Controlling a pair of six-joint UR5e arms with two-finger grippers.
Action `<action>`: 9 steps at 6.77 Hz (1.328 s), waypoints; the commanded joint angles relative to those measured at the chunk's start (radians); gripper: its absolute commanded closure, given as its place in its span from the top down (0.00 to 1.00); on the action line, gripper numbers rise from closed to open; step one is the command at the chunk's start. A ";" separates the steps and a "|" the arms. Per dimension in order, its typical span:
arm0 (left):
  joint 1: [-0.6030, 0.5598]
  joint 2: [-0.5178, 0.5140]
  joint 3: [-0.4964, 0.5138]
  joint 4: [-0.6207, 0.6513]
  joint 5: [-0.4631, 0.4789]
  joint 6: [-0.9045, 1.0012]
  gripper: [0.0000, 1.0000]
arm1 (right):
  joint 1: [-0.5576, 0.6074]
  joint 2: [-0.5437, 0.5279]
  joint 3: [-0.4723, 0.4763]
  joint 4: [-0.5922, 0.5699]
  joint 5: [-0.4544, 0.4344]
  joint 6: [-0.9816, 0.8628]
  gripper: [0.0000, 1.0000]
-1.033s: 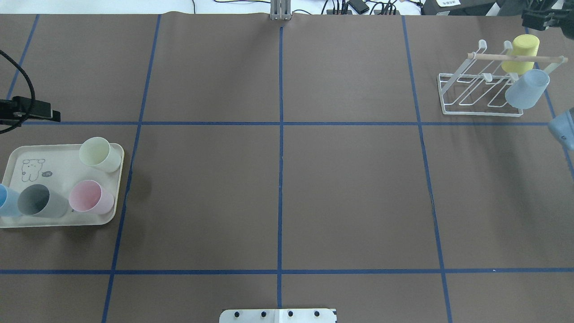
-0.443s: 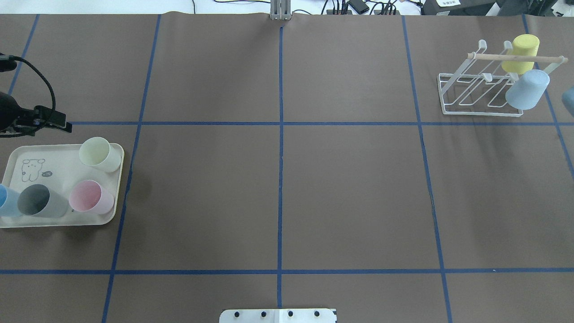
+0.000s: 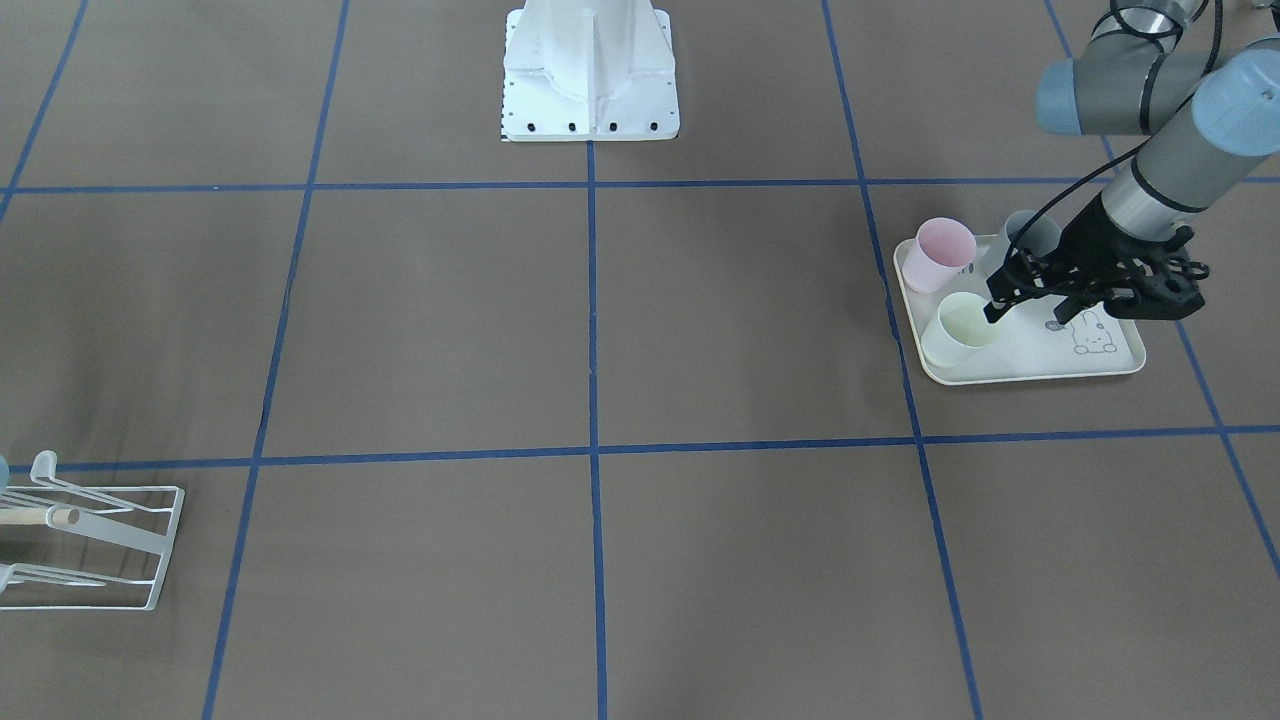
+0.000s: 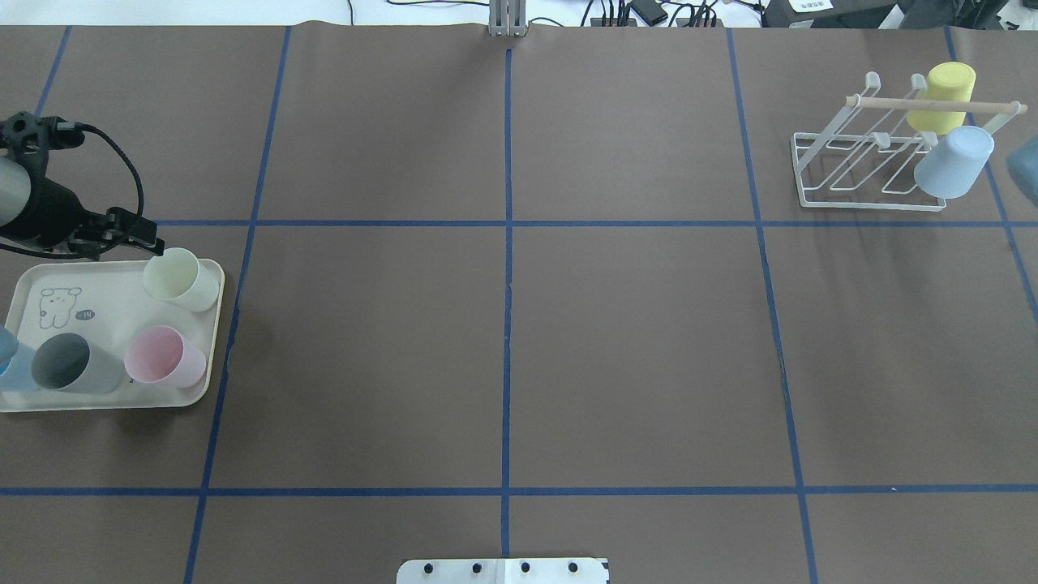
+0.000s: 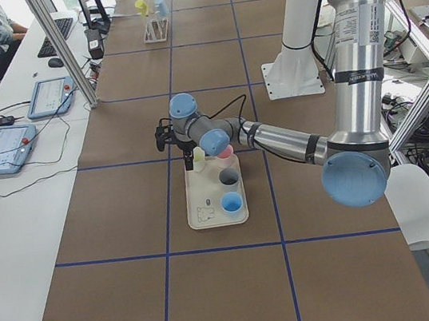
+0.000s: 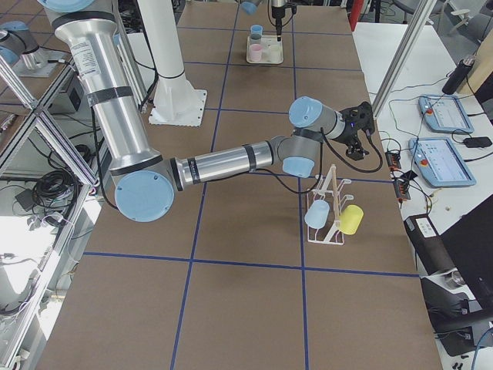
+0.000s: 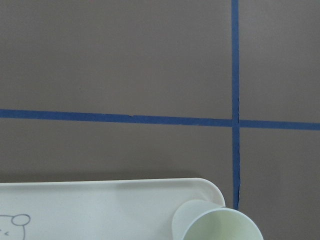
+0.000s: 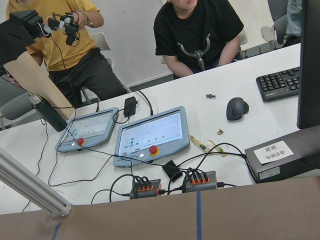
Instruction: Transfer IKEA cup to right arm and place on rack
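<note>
Front-facing view: the left arm reached in from the upper right. Its black left claw (image 3: 1002, 288) hung at the rim of a pale green cup (image 3: 958, 332), and its fingers looked parted. Whether it touched the cup could not be told. The cup stood upright on a cream tray (image 3: 1100, 364) beside a pink cup (image 3: 938, 255) and a grey cup (image 3: 1035, 232) half hidden by the arm. The white wire rack (image 3: 110, 522) sat far off at the lower left corner of the brown surface (image 3: 590, 330).

Overhead view: the left claw sat just beyond the tray's far edge, right beside the pale green cup. A blue cup (image 4: 8, 367) showed at the tray's left end. The rack, well apart at the upper right, carried a yellow cup (image 4: 942, 97) and a light blue cup (image 4: 953, 162), both upside down.

Left side view: the near arm stretched out low over the tray, with its claw by the pale green cup.

Right side view: the right arm (image 6: 231, 162) bent above the rack with the right claw (image 6: 358, 123) raised beyond it. That claw was apart.

Left wrist view: the pale green cup's rim and the tray's corner filled the bottom edge.

Right wrist view: two seated people (image 8: 197, 35) sat behind a white desk with control pendants (image 8: 152, 132).
</note>
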State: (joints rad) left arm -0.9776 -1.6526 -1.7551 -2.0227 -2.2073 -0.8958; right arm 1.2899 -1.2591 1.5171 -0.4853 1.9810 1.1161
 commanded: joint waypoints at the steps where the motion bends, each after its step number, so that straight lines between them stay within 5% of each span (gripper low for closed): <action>1: 0.034 -0.024 0.046 -0.002 0.000 0.000 0.86 | -0.032 0.001 0.047 0.001 0.013 0.077 1.00; 4: 0.057 -0.024 0.058 -0.001 0.001 0.000 0.53 | -0.040 0.006 0.070 0.001 0.028 0.109 1.00; 6: 0.060 -0.019 0.048 0.004 0.000 0.000 0.00 | -0.040 0.015 0.086 -0.003 0.048 0.134 1.00; 9: 0.027 0.067 -0.062 0.019 0.011 -0.011 0.00 | -0.041 0.010 0.106 -0.006 0.058 0.139 1.00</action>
State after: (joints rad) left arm -0.9320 -1.6308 -1.7651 -2.0088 -2.1980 -0.9020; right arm 1.2489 -1.2473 1.6163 -0.4895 2.0362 1.2529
